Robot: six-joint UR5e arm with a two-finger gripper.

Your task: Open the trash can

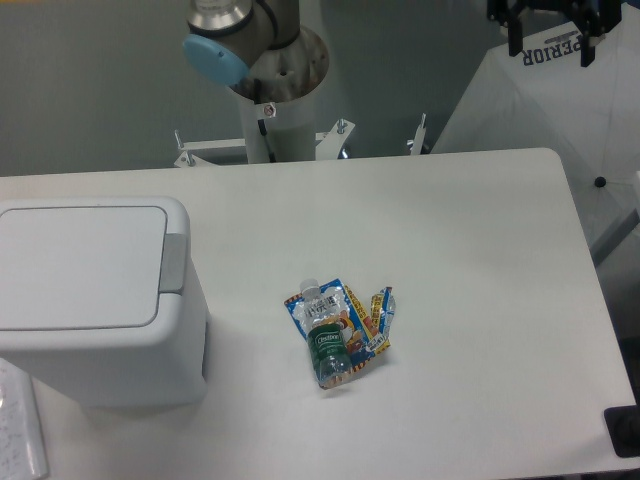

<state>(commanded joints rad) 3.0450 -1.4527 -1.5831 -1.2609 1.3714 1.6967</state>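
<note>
At the top right corner, the gripper (553,40) hangs well clear of the desk (470,260), its black fingers seemingly spread apart, though the frame edge cuts them off. On the desk's left side stands the trash can (100,300), lid flat and closed, grey tab (172,262) facing right. Near the centre, a small bottle (327,345) lies on colourful wrappers (365,322).

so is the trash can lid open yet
No, the lid lies flat and shut on the trash can, its grey tab untouched.
</note>
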